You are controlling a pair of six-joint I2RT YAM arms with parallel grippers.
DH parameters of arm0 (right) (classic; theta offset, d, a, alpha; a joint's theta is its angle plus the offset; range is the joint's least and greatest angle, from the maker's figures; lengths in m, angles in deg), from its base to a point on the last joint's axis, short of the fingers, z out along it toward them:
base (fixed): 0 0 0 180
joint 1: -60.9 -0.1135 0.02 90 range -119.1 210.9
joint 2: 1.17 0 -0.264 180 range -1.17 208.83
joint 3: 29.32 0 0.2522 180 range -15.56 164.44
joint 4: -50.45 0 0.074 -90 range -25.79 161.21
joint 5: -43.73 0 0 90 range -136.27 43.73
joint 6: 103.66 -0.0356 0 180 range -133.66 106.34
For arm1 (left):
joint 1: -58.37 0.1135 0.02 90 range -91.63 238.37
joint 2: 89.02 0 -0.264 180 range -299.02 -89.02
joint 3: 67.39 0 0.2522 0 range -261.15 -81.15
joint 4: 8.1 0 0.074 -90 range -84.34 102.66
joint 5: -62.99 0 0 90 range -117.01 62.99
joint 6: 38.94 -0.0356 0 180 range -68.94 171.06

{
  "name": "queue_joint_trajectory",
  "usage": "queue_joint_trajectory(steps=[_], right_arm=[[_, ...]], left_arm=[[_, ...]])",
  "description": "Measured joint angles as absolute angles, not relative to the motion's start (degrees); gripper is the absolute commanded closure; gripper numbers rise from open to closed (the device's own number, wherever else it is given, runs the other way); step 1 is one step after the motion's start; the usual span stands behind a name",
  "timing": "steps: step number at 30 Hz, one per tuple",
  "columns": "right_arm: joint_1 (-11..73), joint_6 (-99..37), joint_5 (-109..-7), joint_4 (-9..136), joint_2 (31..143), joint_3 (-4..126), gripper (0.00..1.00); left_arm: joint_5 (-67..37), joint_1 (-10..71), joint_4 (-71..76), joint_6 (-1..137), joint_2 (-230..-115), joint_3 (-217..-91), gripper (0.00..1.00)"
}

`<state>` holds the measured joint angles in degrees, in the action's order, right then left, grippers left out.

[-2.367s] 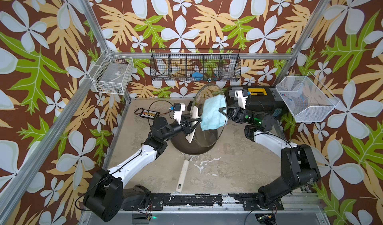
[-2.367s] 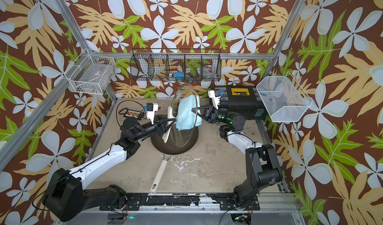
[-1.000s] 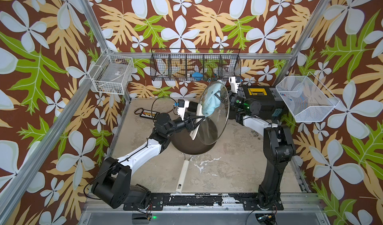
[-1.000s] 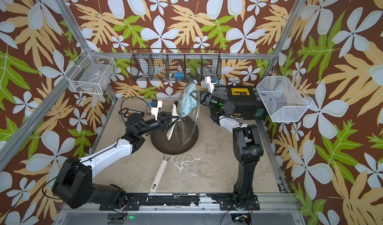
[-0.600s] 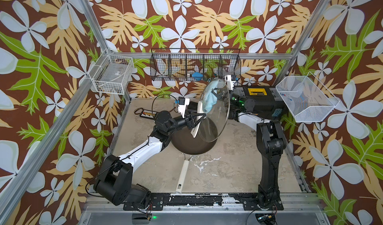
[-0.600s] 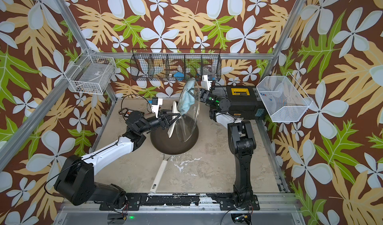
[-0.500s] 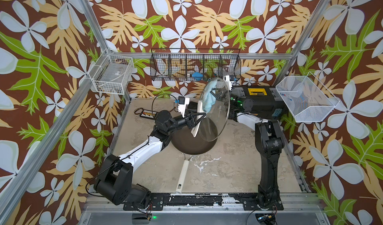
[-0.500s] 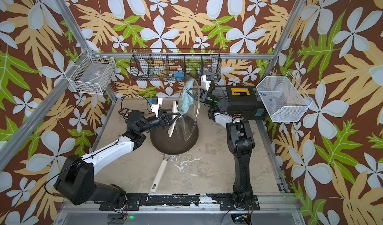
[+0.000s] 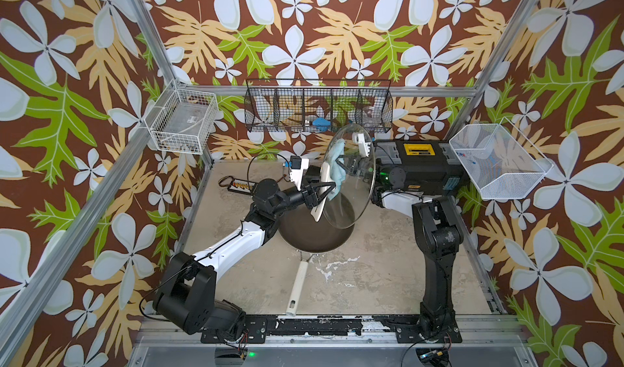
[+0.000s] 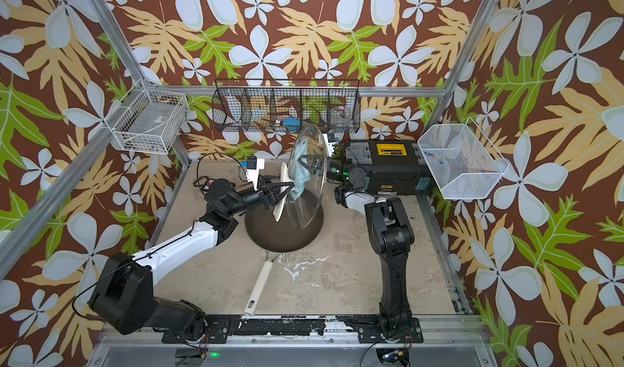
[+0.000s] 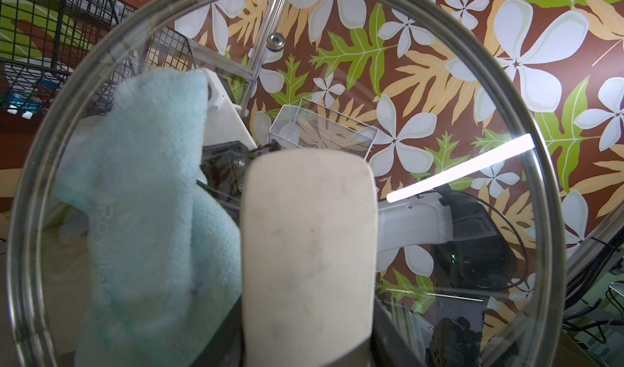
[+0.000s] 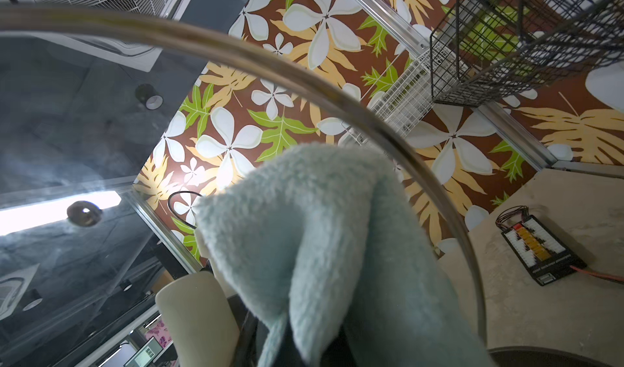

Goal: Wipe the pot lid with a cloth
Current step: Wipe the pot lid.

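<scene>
Top views, both. Tabletop (image 9: 371,274): open room toward 5 o'clock. Wire basket (image 9: 319,108): back wall, 12 o'clock. Frying pan (image 9: 314,238): centre. Pot lid (image 9: 354,206): upright over pan, top edge near basket, handle clamped in closed left gripper (image 9: 326,190). Cloth (image 9: 337,171): pinched in closed right gripper (image 9: 346,162), moved from lid centre to 11 o'clock rim; stroke likely finishing.

The cloth (image 11: 141,186) carries faint tone-on-tone lettering running along its length in the left wrist view. It begins "Roy", and the letters after that blur into the pile. The black case (image 9: 425,171) at the back of the tabletop (image 9: 371,274) bears a yellow label (image 9: 419,150) on top and a small pale sticker (image 9: 414,186) on its front. The print on both is too small to read.
</scene>
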<state>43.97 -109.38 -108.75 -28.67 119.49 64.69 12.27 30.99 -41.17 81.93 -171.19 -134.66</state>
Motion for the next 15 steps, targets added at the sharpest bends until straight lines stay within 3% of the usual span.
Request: queue_joint_trajectory(steps=[15], right_arm=[[41.7,-107.7,-109.7,-27.9,109.7,49.3,1.00]], left_arm=[[11.9,31.0,-41.2,81.7,-171.3,-135.2,1.00]])
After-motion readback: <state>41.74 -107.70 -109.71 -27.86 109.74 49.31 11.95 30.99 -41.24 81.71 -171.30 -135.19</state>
